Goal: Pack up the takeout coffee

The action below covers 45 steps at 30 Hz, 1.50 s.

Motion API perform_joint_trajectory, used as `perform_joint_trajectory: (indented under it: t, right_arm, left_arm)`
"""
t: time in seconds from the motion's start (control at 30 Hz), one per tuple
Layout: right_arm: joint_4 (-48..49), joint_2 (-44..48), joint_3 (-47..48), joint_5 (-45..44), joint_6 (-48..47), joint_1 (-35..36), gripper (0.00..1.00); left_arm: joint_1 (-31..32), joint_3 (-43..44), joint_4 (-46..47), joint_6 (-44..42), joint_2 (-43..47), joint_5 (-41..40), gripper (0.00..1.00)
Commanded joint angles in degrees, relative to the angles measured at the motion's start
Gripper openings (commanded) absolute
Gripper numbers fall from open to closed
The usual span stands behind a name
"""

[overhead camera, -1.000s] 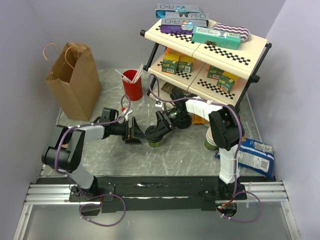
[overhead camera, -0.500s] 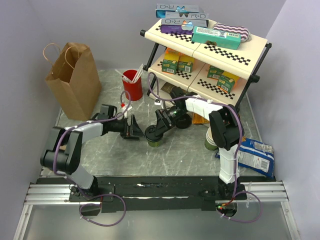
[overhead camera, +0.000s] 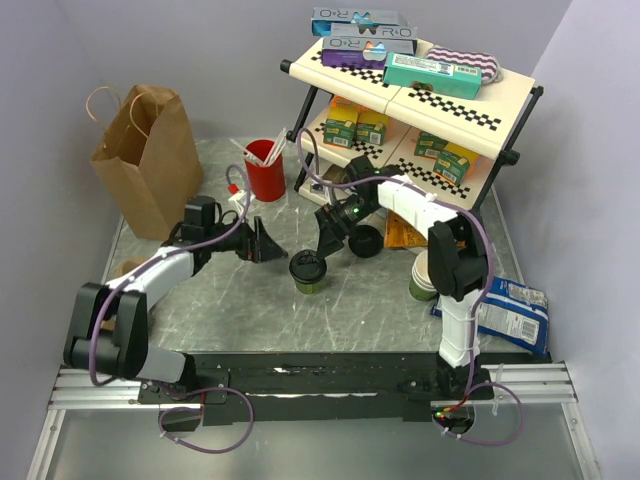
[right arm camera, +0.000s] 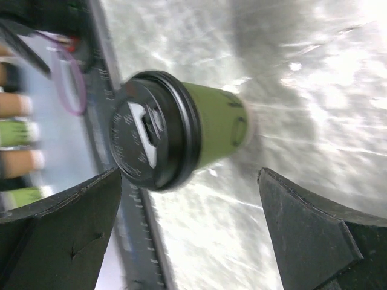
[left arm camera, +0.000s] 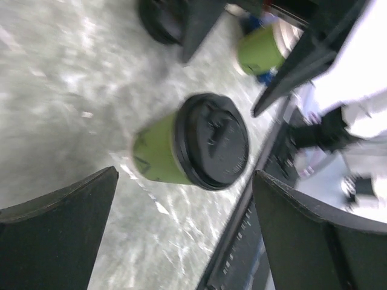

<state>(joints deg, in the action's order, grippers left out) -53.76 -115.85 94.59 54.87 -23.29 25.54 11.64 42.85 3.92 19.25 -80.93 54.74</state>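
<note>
Top external view: we see the grey marbled metal table lying under both claws. The brown paper bag with handles stands well off to the left of the left gripper. That claw is spread wide and holds nothing, and the right gripper is likewise released. The small dark green paper cup with a black plastic lid stands upright on the table between the two claws, just ahead of their fingertips and touching neither.

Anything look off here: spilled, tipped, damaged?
Nothing stands out. The takeout coffee stands upright on the table with its lid on, and no spill shows around it. The left gripper and the right gripper are open, one on each side, clear of it.
</note>
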Motion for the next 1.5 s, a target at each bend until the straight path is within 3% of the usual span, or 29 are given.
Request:
perform_joint_trajectory:
  t: [0.0,0.13,0.3,0.47,1.13,1.47]
  right_arm:
    - [-1.9,7.0,2.1,-7.1,-9.0,-0.2,1.0]
    - [0.1,11.7,-0.9,-12.1,-18.3,3.0,1.0]
    - [0.8,15.4,-3.4,-16.9,-31.8,7.4,1.0]
    - [-0.6,14.1,-3.2,-20.5,-40.2,12.3,1.0]
    - [-1.7,8.4,-0.3,-24.4,-41.5,16.7,1.0]
    - [4.2,7.0,0.1,-24.0,-34.8,16.4,0.91]
  left_arm:
    - [-1.7,-0.2,-2.4,2.0,4.5,-11.8,0.99]
    - [-3.8,0.1,-8.4,1.2,6.5,-18.1,0.99]
    - [-7.3,3.1,-16.5,-1.9,6.0,-18.3,0.99]
    - [-10.4,5.7,-18.0,-2.2,5.4,-18.2,0.99]
    - [-14.2,6.5,-17.1,-1.6,2.3,-16.0,1.0]
    - [-14.5,7.2,-17.2,-1.7,0.2,-15.4,0.99]
